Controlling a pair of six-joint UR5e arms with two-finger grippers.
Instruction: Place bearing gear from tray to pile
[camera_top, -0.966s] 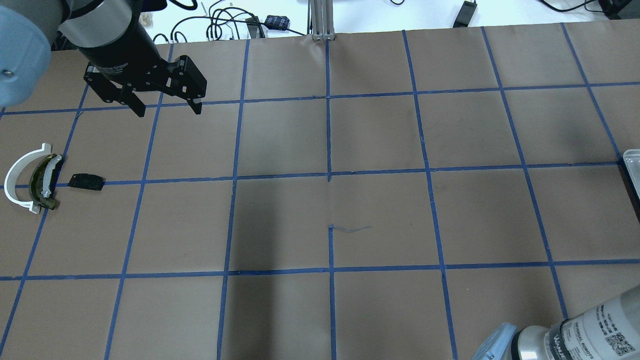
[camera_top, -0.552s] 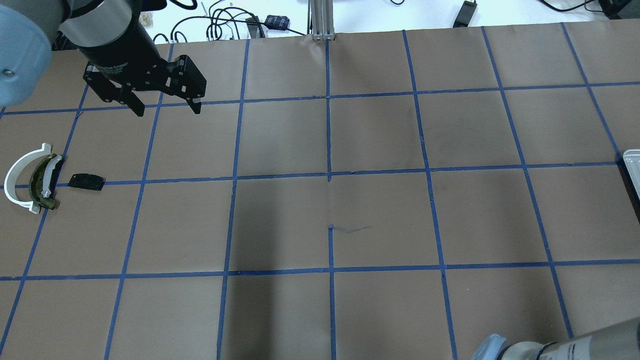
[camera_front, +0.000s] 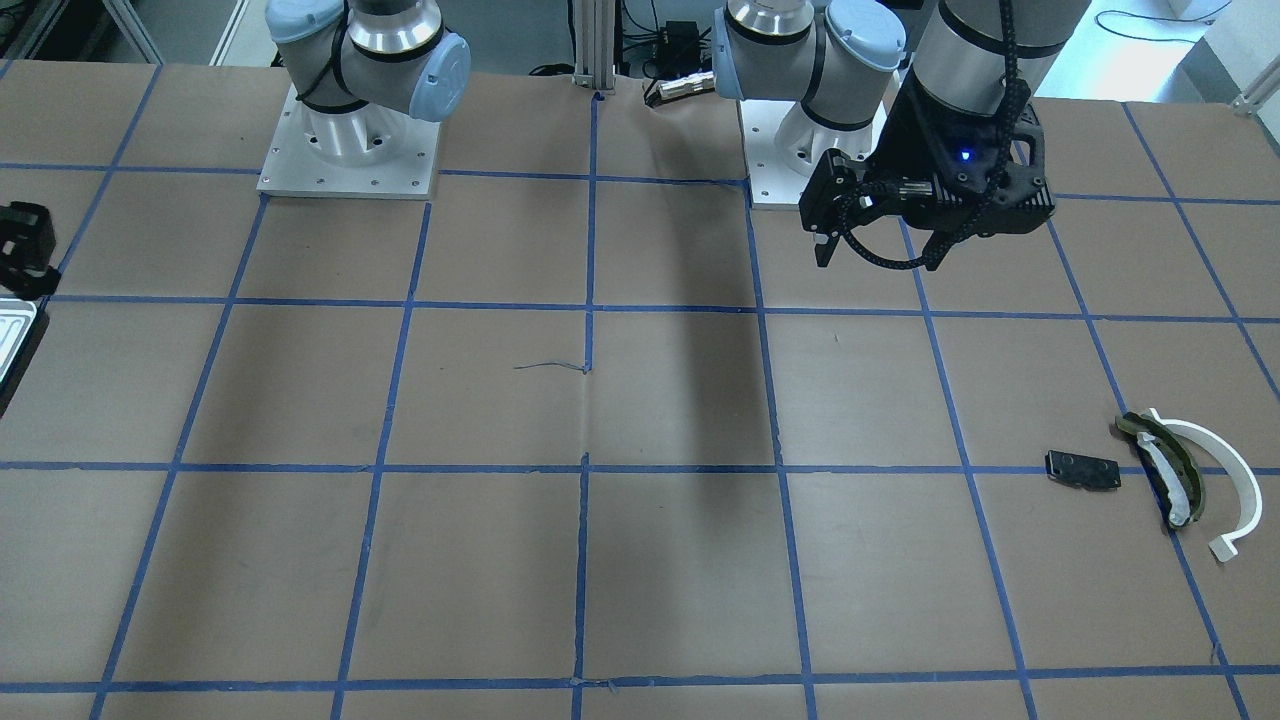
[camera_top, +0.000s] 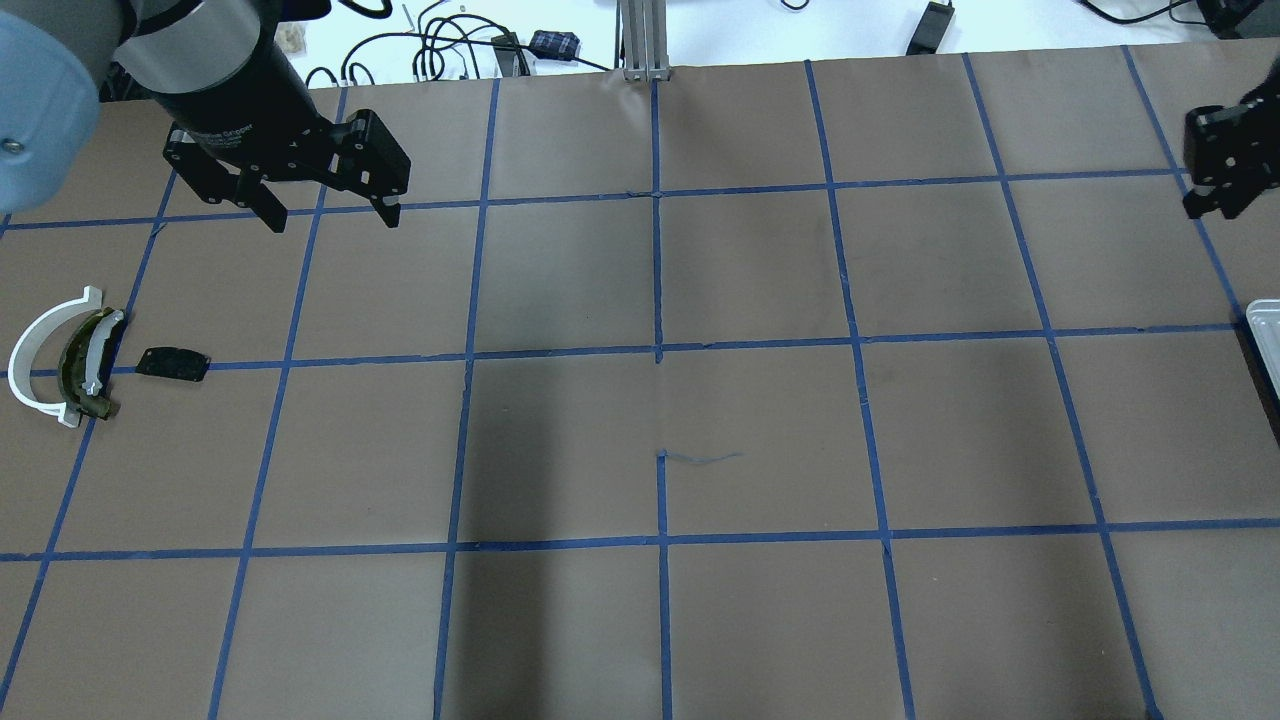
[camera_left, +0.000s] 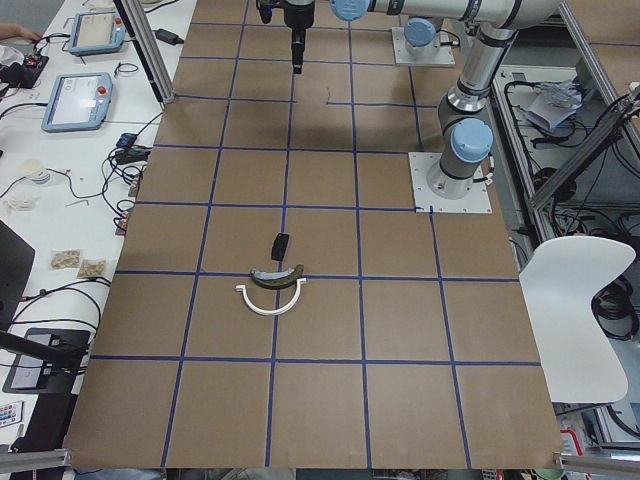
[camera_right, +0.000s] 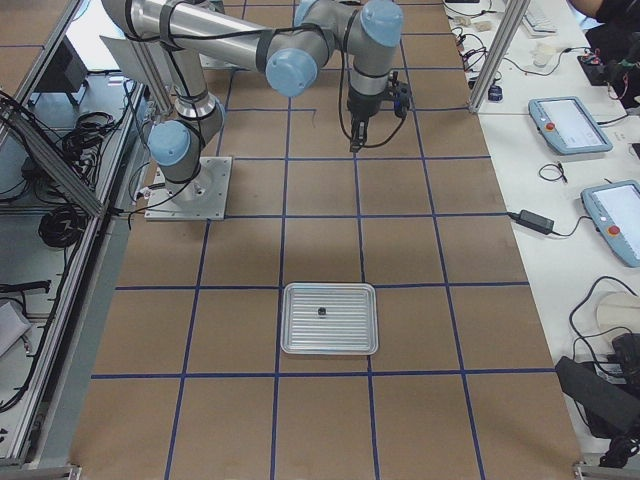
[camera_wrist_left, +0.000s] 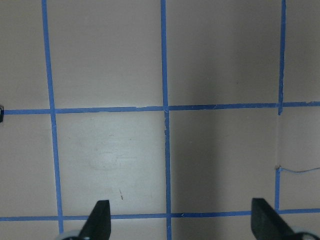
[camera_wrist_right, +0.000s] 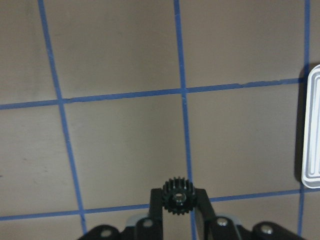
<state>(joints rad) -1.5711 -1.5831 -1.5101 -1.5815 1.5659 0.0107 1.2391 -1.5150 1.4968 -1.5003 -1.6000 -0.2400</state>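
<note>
1. Between the fingers of the right hand, on my wrist camera, the bearing gear sits clamped, its teeth showing and its centre hole facing the lens. The hand is closed on it and holds it well above the bench.
2. Off to one side of that hand, at the right edge of its wrist view, I see a rounded corner of the tray. Under the hand itself there is only bare bench.
3. From the right side camera I make out a small black part lying on the tray's ridged floor. It is too small for me to say what it is.
4. The left hand hangs above the bench with its fingers spread wide and nothing between them. Its wrist camera shows only bench between the tips.
5. The pile lies well apart from the right hand, at the opposite end of the bench. It is much nearer the left hand, though that hand is not over it.
6. In the pile, the white half-ring curves around the olive curved piece. The flat black plate lies just beside them on the side toward the right hand, not touching either.
</note>
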